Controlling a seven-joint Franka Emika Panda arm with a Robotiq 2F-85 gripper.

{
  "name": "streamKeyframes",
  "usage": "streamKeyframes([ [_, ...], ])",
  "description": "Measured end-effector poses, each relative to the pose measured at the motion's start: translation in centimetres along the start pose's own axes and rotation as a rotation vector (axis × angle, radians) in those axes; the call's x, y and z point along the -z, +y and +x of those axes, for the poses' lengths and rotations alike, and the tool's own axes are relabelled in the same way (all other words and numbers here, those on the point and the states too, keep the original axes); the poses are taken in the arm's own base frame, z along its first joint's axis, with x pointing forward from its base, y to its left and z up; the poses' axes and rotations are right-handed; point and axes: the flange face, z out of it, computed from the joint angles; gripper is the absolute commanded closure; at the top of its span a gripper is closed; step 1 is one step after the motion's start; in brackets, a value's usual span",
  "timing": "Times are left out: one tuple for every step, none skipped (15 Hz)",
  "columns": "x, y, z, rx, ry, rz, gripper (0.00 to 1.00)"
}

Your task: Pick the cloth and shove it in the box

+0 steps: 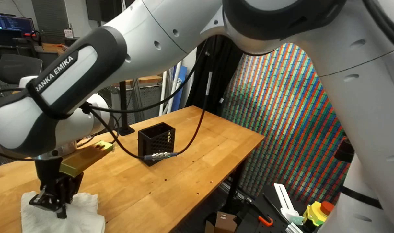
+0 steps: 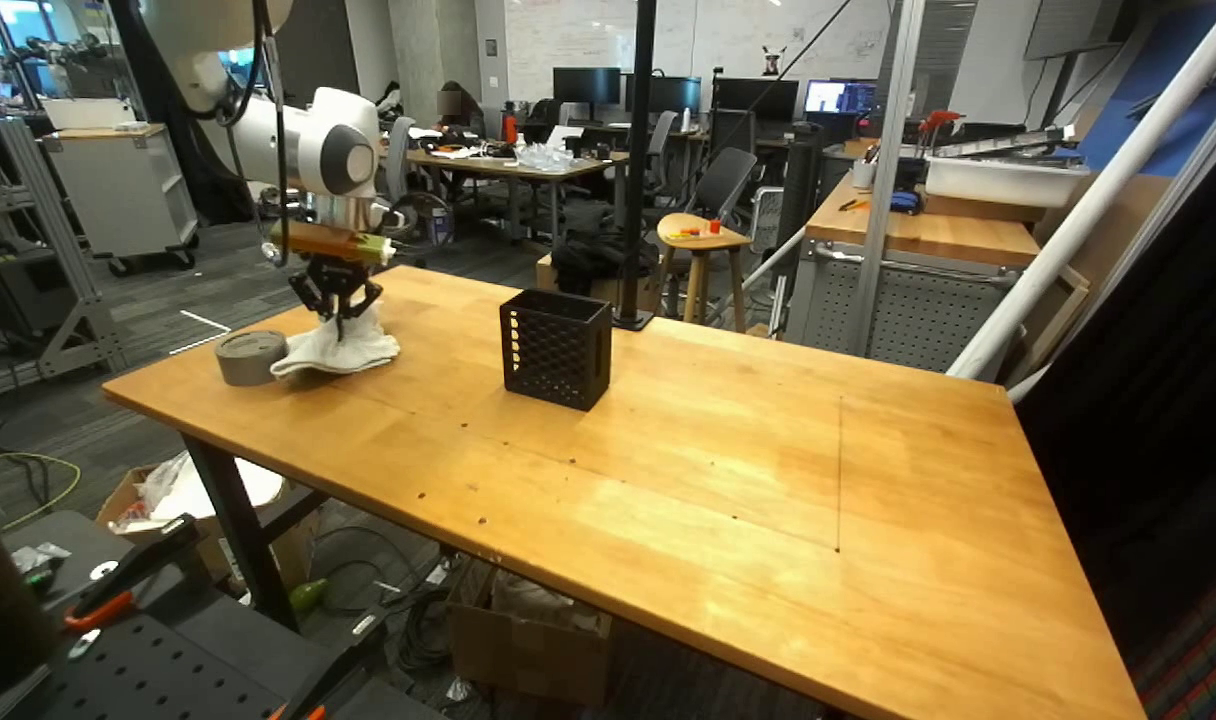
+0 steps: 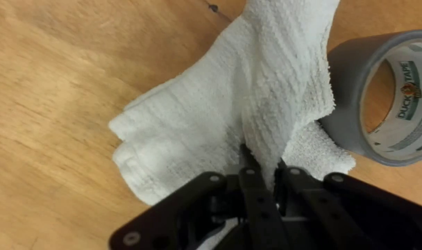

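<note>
Cloth (image 3: 228,111), white and folded, rests on a wooden worktop (image 2: 768,480), with a raised ridge of it clamped in a black end effector (image 3: 263,159). Just beside the cloth, a grey roll of duct tape (image 2: 251,360) lies flat, hole facing up. A black, open-topped box (image 2: 556,350) with perforated sides stands upright, apart from both, near the foot of a dark pole (image 2: 639,160).

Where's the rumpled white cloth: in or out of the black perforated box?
Out: the black gripper pinches the cloth; the box stands apart in both exterior views.
</note>
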Motion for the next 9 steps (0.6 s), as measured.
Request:
streamKeyframes([
  [1.0,-0.5,-0.3,-0.014,0.001,-0.008,0.95],
  [2.1,-0.9,-0.6,-0.029,0.0,-0.017,0.95],
  [3.3,-1.3,-1.0,-0.047,-0.003,-0.028,0.95],
  [4.6,-1.5,-1.4,-0.065,-0.008,-0.039,0.95],
  [6.0,-1.6,-1.9,-0.085,-0.012,-0.052,0.95],
  [7.5,-1.4,-2.5,-0.104,-0.016,-0.065,0.95],
  [9.1,-1.0,-3.2,-0.125,-0.02,-0.079,0.95],
  [10.7,-0.4,-3.9,-0.142,-0.022,-0.094,0.95],
  [12.4,0.4,-4.8,-0.159,-0.026,-0.11,0.95],
])
